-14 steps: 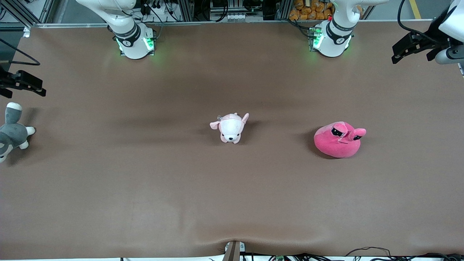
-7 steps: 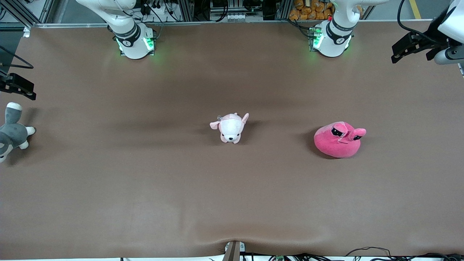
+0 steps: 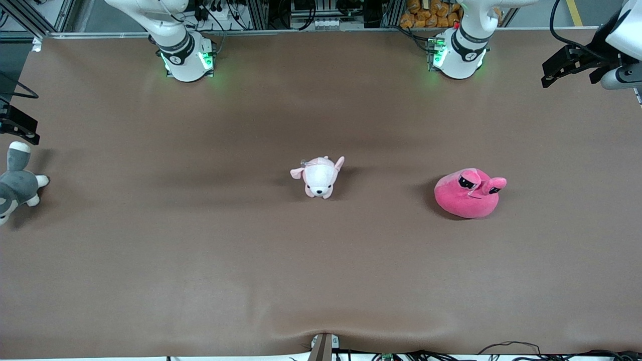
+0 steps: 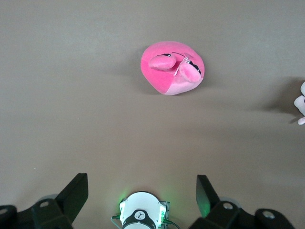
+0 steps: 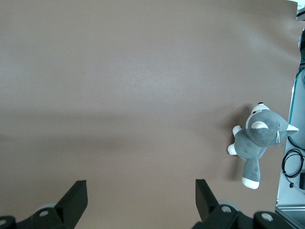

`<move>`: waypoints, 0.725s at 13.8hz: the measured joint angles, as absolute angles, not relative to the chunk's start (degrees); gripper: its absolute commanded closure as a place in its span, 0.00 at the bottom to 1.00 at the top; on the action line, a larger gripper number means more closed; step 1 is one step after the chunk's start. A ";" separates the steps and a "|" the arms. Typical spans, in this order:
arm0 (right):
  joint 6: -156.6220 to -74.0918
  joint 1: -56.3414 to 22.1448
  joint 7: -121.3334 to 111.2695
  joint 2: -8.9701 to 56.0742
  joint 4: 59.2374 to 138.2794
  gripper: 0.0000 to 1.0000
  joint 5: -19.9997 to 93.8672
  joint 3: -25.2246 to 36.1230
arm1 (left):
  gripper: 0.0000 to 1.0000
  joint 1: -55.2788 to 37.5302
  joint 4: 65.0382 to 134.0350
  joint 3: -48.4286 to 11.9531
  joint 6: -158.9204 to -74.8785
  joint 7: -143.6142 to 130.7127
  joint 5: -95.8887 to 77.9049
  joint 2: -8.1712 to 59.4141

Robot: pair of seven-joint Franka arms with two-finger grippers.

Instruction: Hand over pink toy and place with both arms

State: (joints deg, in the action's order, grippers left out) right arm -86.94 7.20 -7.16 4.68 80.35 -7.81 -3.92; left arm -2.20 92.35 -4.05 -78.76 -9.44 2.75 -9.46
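Brown table (image 3: 210, 260) mostly bare; wide open room around centre and toward front camera. Puppy plush (image 3: 319, 176) mid-table, well apart from pink toy (image 3: 469, 193), which sits toward left arm's end, eyes up, untouched. Grey plush (image 3: 16, 183) at edge of right arm's end. Left gripper (image 3: 564, 67) up in air over left arm's end of table, fingers (image 4: 71, 195) spread wide, empty; toy well apart from it, nothing between. Right gripper (image 3: 17, 125) over edge at right arm's end, high above table, well clear of grey plush, fingers (image 5: 74, 198) spread, empty.
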 measured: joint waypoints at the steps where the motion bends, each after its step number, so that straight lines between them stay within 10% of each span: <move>1: -86.96 6.81 -4.43 5.20 80.01 0.00 -7.38 -3.96 | 0.00 -2.19 92.35 -4.04 -78.76 -9.44 2.75 -9.46; 10: -86.90 5.31 11.18 6.39 79.70 0.00 1.60 -3.47 | 0.00 -2.18 92.35 -4.03 -78.77 -9.44 2.75 -9.42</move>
